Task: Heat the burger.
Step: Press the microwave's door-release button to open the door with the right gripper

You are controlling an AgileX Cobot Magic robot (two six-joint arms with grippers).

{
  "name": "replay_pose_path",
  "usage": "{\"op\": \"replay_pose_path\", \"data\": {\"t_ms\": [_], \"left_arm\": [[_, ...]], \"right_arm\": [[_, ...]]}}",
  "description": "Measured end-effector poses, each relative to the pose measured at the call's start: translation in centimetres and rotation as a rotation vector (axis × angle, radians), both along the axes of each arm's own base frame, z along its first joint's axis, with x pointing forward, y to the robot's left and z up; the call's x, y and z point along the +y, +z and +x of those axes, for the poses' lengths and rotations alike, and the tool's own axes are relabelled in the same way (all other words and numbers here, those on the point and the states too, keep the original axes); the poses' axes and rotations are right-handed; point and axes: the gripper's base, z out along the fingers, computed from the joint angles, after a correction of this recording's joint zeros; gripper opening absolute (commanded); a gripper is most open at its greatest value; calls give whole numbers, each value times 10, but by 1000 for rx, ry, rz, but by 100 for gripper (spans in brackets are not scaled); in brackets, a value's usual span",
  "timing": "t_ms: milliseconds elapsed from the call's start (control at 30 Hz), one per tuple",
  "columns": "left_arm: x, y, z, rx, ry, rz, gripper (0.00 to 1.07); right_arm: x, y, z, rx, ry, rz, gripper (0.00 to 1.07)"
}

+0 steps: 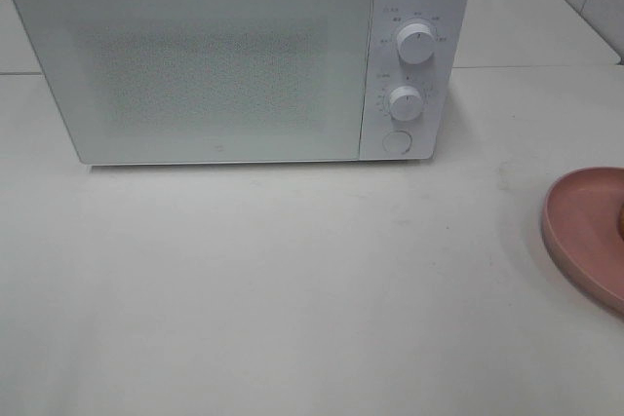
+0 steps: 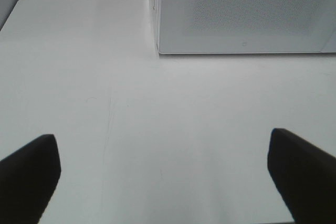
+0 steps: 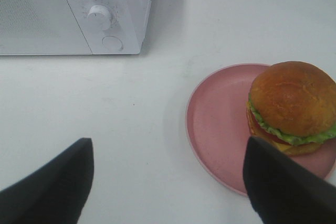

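The burger (image 3: 291, 107) sits on the pink plate (image 3: 220, 124) on the counter (image 1: 292, 280), right of the closed microwave (image 1: 234, 56). Our left hand (image 2: 164, 166) gapes wide and our right hand (image 3: 168, 182) is partly open, both holding nothing.

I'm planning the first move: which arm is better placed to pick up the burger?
Right. Its open claw hangs near the burger on the pink plate; the left claw sees only the microwave and table.
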Motion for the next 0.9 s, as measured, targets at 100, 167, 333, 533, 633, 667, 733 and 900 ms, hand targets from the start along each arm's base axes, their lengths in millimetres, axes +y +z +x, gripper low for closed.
{"op": "replay_pose_path", "data": {"t_ms": [100, 167, 333, 533, 633, 667, 733, 900], "left_arm": [[0, 0, 0, 0, 0, 0, 100], [0, 0, 0, 0, 0, 0, 100], [0, 0, 0, 0, 0, 0, 100], [0, 0, 0, 0, 0, 0, 100], [0, 0, 0, 0, 0, 0, 100], [0, 0, 0, 0, 0, 0, 100], [0, 0, 0, 0, 0, 0, 100], [0, 0, 0, 0, 1, 1, 100]], "right_arm": [[1, 0, 12, 4, -2, 0, 75], [2, 0, 21, 10, -3, 0, 75], [3, -4, 36, 42, -4, -3, 75], [4, -8, 49, 63, -6, -5, 75], [5, -11, 61, 76, -7, -6, 75], [5, -12, 64, 76, -7, -6, 75], [6, -14, 69, 79, -8, -7, 75], [7, -20, 86, 86, -11, -7, 75]]}}
